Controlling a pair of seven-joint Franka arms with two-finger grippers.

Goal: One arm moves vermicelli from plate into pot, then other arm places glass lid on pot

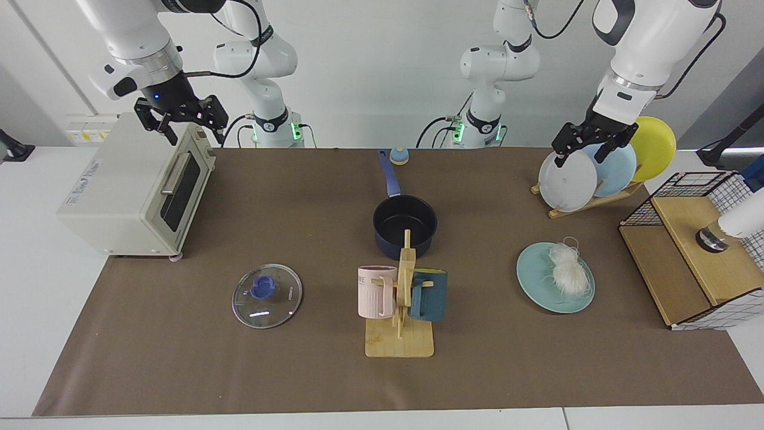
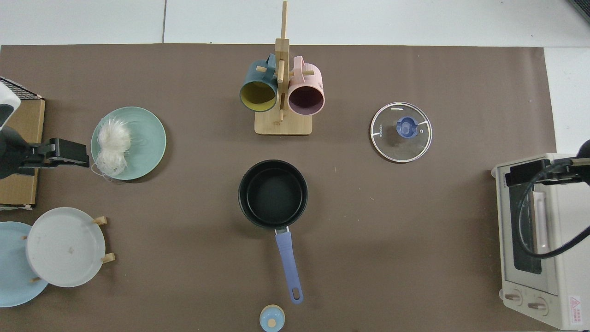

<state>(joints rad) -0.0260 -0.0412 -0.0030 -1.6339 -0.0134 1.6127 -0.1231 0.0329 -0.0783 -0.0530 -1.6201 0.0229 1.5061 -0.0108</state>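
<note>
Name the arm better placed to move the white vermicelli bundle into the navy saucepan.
Left. The left gripper, open, hangs over the plate rack on the same side as the white vermicelli bundle on the teal-green plate. The right gripper is over the toaster oven, across the table.

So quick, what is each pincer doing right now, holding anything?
Left pincer: open, empty, above the grey plate in the wooden rack.
Right pincer: open, empty, over the cream toaster oven.
</note>
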